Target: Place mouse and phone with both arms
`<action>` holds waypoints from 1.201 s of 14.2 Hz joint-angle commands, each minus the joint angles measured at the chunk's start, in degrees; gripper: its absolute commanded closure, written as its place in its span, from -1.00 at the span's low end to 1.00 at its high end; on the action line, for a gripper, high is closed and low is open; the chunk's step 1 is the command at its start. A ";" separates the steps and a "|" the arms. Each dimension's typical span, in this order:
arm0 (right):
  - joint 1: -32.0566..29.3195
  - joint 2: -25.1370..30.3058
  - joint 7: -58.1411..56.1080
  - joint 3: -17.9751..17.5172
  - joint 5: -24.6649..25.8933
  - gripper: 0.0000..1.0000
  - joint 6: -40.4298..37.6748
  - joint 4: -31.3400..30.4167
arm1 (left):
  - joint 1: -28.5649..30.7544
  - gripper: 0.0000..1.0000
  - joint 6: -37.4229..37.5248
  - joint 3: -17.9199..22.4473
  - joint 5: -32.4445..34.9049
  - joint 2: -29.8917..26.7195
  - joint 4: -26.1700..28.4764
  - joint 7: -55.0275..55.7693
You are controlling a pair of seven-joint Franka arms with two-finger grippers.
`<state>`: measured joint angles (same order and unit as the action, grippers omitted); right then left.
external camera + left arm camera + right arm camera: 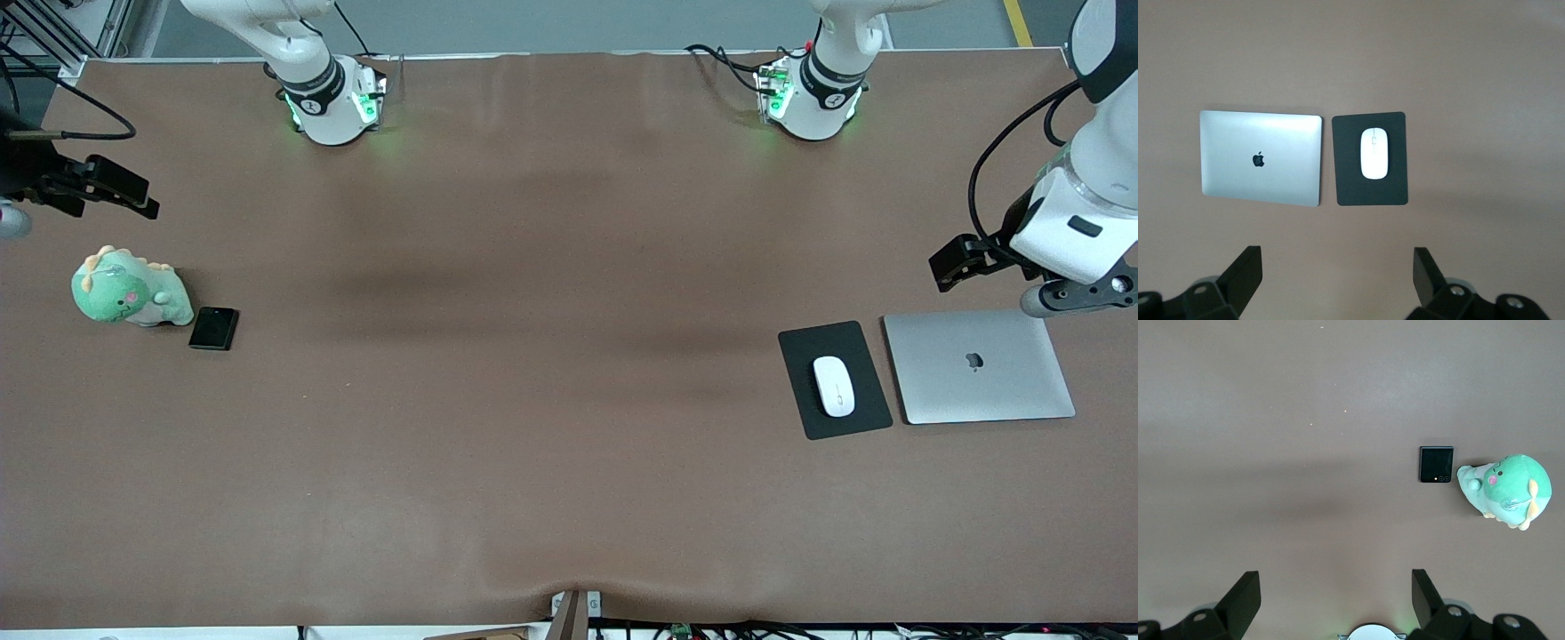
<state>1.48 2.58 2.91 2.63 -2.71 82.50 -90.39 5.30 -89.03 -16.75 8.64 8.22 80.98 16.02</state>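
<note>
White mouse sits on black pad, laptop at its 3 o'clock; phone beside plush dinosaur; left gripper, right gripper hover wide open, empty; scene fits placed or awaiting pickup

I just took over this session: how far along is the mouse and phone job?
Looks finished or not begun; I cannot tell. The mouse lies on its pad beside the laptop; the phone lies beside the plush toy. The left gripper and right gripper are open, holding nothing.
</note>
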 commanded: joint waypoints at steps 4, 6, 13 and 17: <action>-0.43 0.23 0.61 -0.17 -0.63 -1.00 -0.41 0.57 | -3.71 -1.00 2.02 6.81 -9.25 -10.22 7.06 -2.49; -0.43 0.23 0.61 -0.17 -0.63 -1.00 -0.41 0.57 | -5.81 -1.00 1.94 8.38 -9.26 -14.09 11.02 -2.58; -0.52 0.23 0.61 -0.17 -0.63 -1.00 -0.41 0.57 | -9.34 -1.00 2.46 14.28 -9.26 -13.50 9.64 -6.96; -0.43 0.23 0.61 -0.17 -0.63 -1.00 -0.41 0.57 | -9.26 -1.00 2.81 14.37 -8.38 -12.88 9.37 -8.03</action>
<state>1.46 2.58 2.91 2.69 -2.71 82.50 -90.37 -4.06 -86.65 -2.69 0.39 -5.40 91.58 9.14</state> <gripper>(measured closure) 0.000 0.000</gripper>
